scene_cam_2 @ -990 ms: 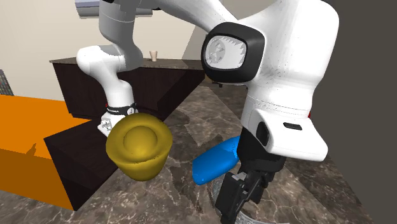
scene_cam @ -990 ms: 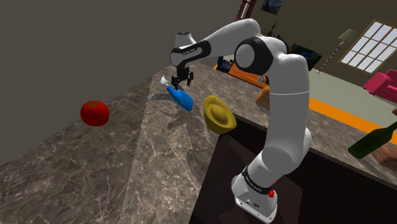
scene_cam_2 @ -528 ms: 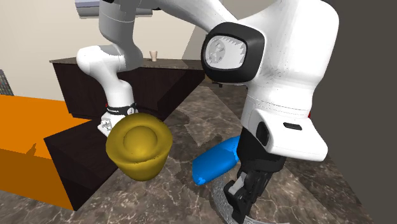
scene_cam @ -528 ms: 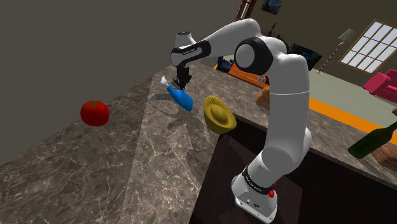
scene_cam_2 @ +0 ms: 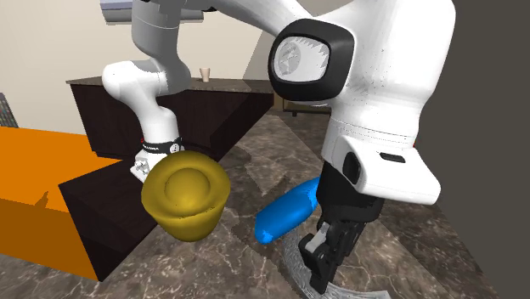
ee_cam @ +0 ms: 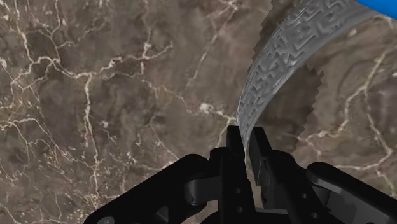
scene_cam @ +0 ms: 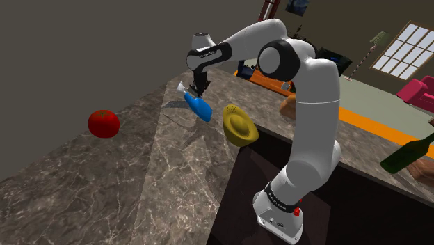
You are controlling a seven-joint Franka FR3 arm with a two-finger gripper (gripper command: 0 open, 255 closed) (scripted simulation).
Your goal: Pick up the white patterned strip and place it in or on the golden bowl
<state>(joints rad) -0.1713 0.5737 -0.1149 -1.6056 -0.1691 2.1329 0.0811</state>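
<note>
A curved, pale grey strip (ee_cam: 280, 57) with a maze-like relief pattern runs away from my gripper (ee_cam: 245, 137), whose black fingers are shut on its near end. It casts a shadow on the marble counter (ee_cam: 114, 95) below. In the shoulder view the gripper (scene_cam: 199, 85) hangs over the far part of the counter, with a white bit of the strip (scene_cam: 181, 88) beside it. The golden bowl (scene_cam: 239, 125) stands upright at the counter's edge, toward the stand from the gripper. The second exterior view has the gripper (scene_cam_2: 323, 259), the strip (scene_cam_2: 299, 265) and the bowl (scene_cam_2: 185, 194).
A blue elongated object (scene_cam: 198, 106) lies right by the gripper, touching or overlapping the strip's far end (ee_cam: 382, 5). A red tomato (scene_cam: 103, 123) sits at the shoulder view's left. A green bottle (scene_cam: 407, 154) lies far right. A dark wall borders the counter.
The fingers, open a second ago, have closed on the strip's end. Since then the hand has risen slightly with the strip in it.
</note>
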